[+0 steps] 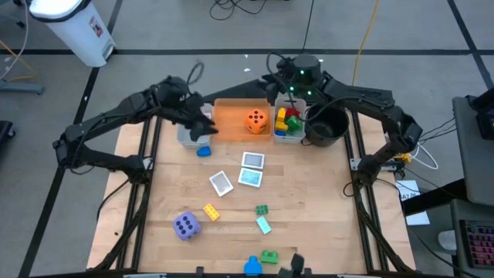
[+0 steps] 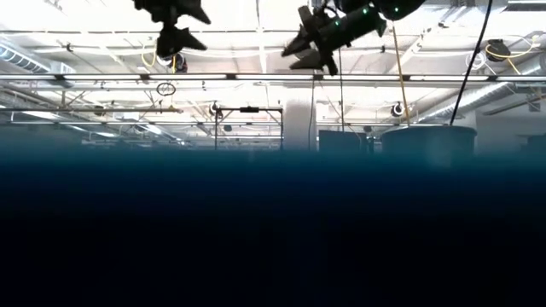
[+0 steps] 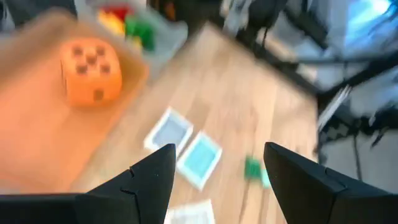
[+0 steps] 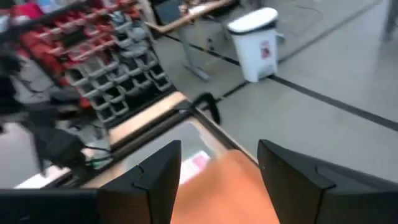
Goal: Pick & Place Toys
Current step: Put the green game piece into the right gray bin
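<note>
An orange die lies in the orange bin at the back; it also shows in the left wrist view. A purple die rests on the table at the near left. Three picture cards lie flat mid-table. Small bricks lie loose: blue, yellow, green. More bricks fill a clear bin. My left gripper is open and empty, raised beside the orange bin's left end. My right gripper is open and empty, raised over the far edge.
A black round bowl stands right of the clear bin. A grey bin stands under my left gripper. More bricks lie at the near edge. A white waste bin stands on the floor beyond the table.
</note>
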